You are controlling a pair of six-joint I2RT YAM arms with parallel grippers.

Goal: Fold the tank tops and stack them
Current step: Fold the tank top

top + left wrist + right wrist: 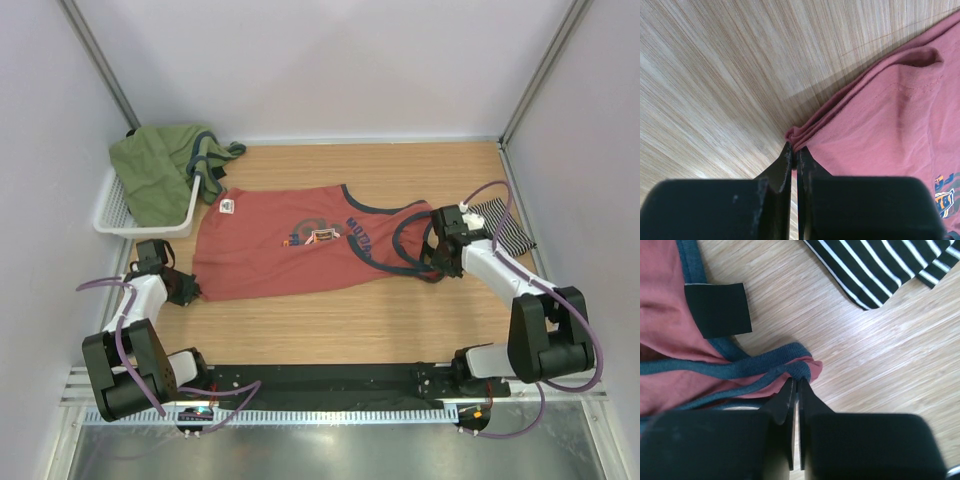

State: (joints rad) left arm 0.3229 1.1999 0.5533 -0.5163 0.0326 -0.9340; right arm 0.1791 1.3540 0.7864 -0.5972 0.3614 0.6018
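Salmon cloth, thin and limp: we judge the red top (290, 245), spread flat on the table (330, 325), will sag unless held at both ends. Our left gripper (792, 150) pinches its hem corner tight, our right gripper (795, 385) its teal strap. The striped top (505, 228) lies near that gripper.

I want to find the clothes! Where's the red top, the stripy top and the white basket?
red top (260, 255): top view, on its plain middle part.
stripy top (512, 232): top view, on its folded stripes.
white basket (140, 231): top view, on its near rim.
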